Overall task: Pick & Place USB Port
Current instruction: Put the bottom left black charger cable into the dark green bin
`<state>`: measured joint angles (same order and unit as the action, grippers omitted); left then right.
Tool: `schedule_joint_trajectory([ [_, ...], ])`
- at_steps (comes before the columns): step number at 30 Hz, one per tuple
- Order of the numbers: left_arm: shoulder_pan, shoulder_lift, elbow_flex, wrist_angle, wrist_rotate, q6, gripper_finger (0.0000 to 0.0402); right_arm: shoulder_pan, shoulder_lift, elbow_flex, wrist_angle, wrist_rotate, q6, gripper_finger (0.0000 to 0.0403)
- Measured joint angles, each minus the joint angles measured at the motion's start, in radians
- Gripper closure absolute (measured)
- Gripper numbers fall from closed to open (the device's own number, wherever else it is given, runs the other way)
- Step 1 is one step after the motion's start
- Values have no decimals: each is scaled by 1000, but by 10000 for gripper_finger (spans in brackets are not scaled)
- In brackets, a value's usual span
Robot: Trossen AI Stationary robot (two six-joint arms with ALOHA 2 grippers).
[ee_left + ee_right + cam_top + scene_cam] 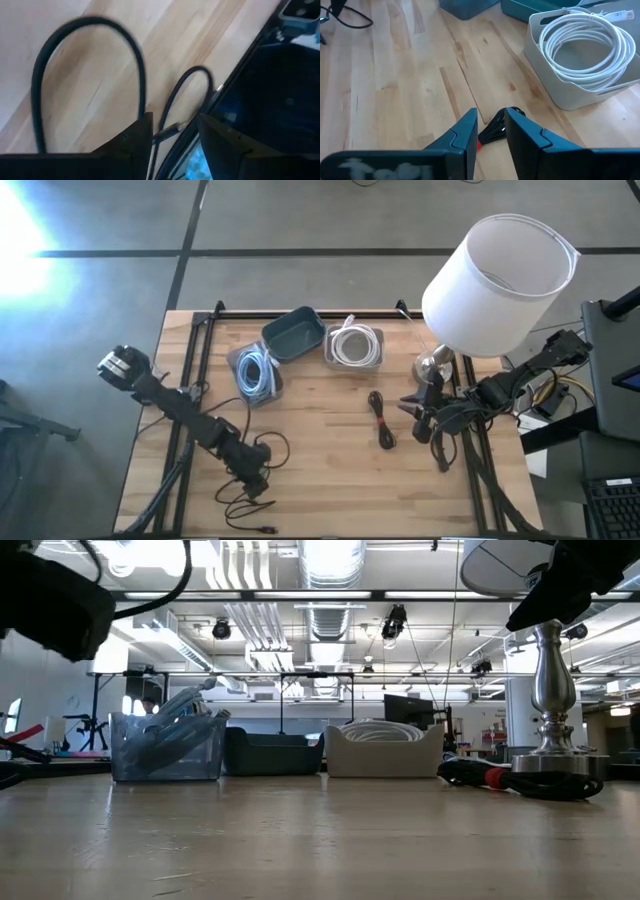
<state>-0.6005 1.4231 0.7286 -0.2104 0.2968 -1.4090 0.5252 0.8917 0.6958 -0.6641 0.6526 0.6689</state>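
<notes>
From above, the bundled black USB cable with a red band (pixel 381 423) lies on the pale butcher-block table (pixel 330 480), its long axis running roughly from the far edge toward the near edge. My right gripper (pixel 415 418) hovers just beside it on the lamp side, far nearer than my left gripper (pixel 258 480), which sits well apart over a loose black wire (pixel 245 505) near the front edge. Beyond the bundle stand a clear bin holding a blue cable (pixel 256 375), an empty dark teal tray (pixel 294 334) and a grey bin with a coiled white cable (pixel 352 346).

At table height, the bundle (pixel 500 778) rests flat beside the silver lamp base (pixel 553 755).

Past my left fingers (pixel 132 142), set a narrow gap apart and holding nothing, looping wire (pixel 135 75) and its plug end show.

Past my right fingers (pixel 465 131), parted narrowly and empty, the bundle's end (pixel 492 132) peeks through the gap, just ahead. I judge the left arm should drop to the loose black wire.
</notes>
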Motion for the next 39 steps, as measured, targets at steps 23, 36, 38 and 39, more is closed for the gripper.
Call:
schedule_joint_trajectory([
  [23,-49,1,-15,-79,-128,60,266,0,0,2,21,-2,-93,308],
  [36,-53,18,-15,-74,-166,100,266,0,0,2,24,-2,-93,308],
  [38,-58,33,-15,-71,-166,100,266,0,0,2,25,-2,-93,310],
  [39,-59,43,-15,-67,-160,100,266,0,0,2,25,-2,-93,309],
])
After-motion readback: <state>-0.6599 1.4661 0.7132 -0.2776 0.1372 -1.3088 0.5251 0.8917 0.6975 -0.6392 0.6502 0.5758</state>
